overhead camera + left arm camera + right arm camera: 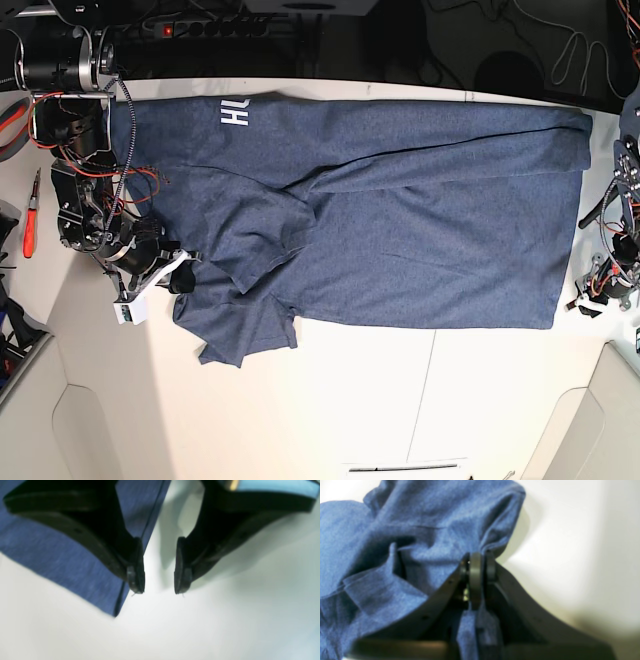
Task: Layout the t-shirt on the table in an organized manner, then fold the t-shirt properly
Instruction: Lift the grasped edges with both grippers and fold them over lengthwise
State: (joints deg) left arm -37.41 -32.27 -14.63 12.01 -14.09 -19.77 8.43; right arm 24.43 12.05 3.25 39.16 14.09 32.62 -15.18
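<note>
The right arm sits at the left edge of the base view, its dark body with red wiring reaching in over the bench (350, 400) toward the shirt's near-left part. Its right pincer (476, 562) is clamped shut on a bunched fold of the t-shirt (400, 220); in the right wrist view the fabric puckers where it enters the closed jaws, and a strip of it shows below between the finger bases.

The left arm stands at the right edge of the base view, just beside the shirt's right-hand edge. Its left pincer (158, 567) hangs apart with a clear gap between the pads, holding nothing. In the left wrist view one black fingertip (136, 577) lies over the straight seamed edge of the blue cloth (62, 555), the other over bare white bench (225, 620). Whether the tips touch the surface cannot be told.

The t-shirt lies spread across the far half of the bench, mostly flat on the right, with a long diagonal fold across the middle and rumpled layers at the near left, where a sleeve juts toward the near edge. White block lettering (235, 113) shows at the far left of the shirt, turned sideways; only part is visible and reads like "HU". A thin dark seam line (422, 390) crosses the bare bench near the shirt's near edge.
</note>
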